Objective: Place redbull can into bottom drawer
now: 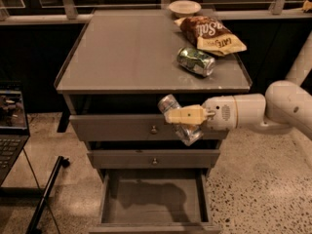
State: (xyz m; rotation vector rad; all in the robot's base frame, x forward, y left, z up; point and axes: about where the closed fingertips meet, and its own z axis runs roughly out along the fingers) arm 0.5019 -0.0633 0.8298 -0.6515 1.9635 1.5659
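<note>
My gripper (179, 117) is shut on the redbull can (178, 120), a slim silver and blue can held tilted in front of the top drawer, off the cabinet top. The arm reaches in from the right. The bottom drawer (109, 199) is pulled open below, a wide shallow grey tray with a bare floor. The can hangs above its right half, well over the floor.
On the cabinet top (122, 52) lie a fat green and silver can (196, 61) on its side, a brown chip bag (210, 33) and a white bowl (184, 7). Two shut drawers with round knobs (154, 129) sit above the open one. A laptop (9, 126) stands at left.
</note>
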